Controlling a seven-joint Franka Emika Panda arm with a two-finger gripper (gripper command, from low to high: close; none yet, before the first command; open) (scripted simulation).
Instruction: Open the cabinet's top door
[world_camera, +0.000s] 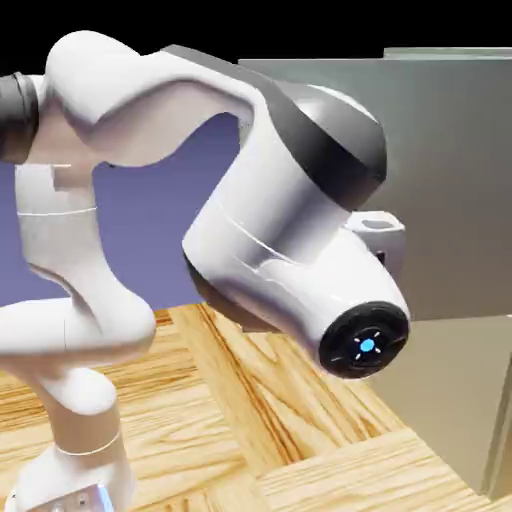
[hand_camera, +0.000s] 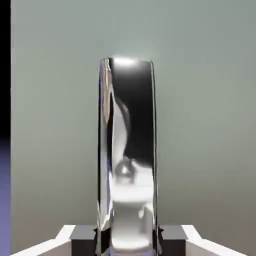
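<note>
**End effector clamped on door handle**

The end effector was closed on the shiny bar handle, which stood between its fingertips in the hand view. Behind the handle lay the flat grey-beige top door. In the exterior view the cabinet stood at the wooden worktop's right side, the white arm hiding the grip.

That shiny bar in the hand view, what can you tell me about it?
It is the door handle: a polished, mirror-like metal bar with a rounded top end, standing against the flat grey-beige top door. It runs down between the hand's two grey fingertips, which sit tight against its sides. The arm hides it in the exterior view.
</note>
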